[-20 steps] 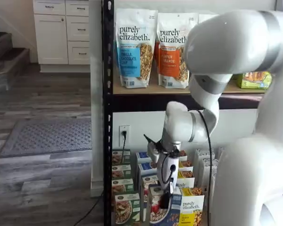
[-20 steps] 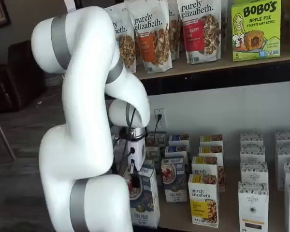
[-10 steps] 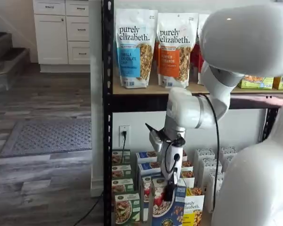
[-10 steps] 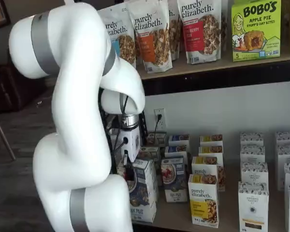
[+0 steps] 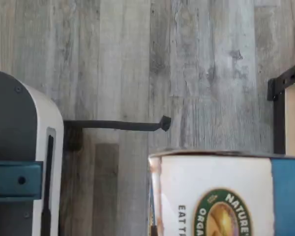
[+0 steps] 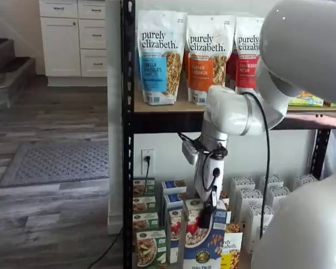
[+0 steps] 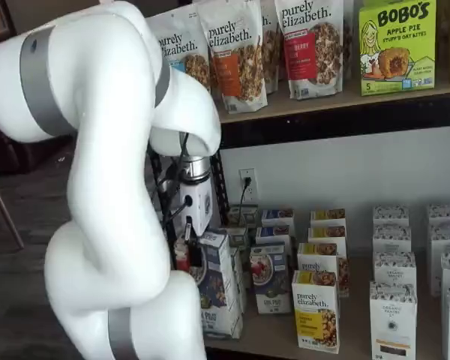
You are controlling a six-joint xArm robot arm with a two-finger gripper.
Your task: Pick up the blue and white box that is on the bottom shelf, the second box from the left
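The blue and white box (image 6: 201,238) hangs from my gripper (image 6: 207,216), lifted and held out in front of the rows on the bottom shelf (image 7: 274,336). It shows a cereal bowl with red berries and a round gold seal. My gripper's black fingers are closed on its top. In a shelf view the gripper (image 7: 189,253) holds the box (image 7: 216,292) at the rack's left end, slightly tilted. In the wrist view the box's white top with the gold seal (image 5: 214,196) fills one corner above the wooden floor.
Green boxes (image 6: 147,246) stand in a row by the black post (image 6: 126,140). Blue boxes (image 7: 270,279), yellow boxes (image 7: 316,311) and white boxes (image 7: 394,315) fill the bottom shelf. Granola bags (image 6: 159,56) stand on the tan upper tier. My own arm (image 7: 112,187) blocks the left.
My gripper has risen and drawn away from the shelf with the blue and white box in it. The box now hangs higher and clear of its row.
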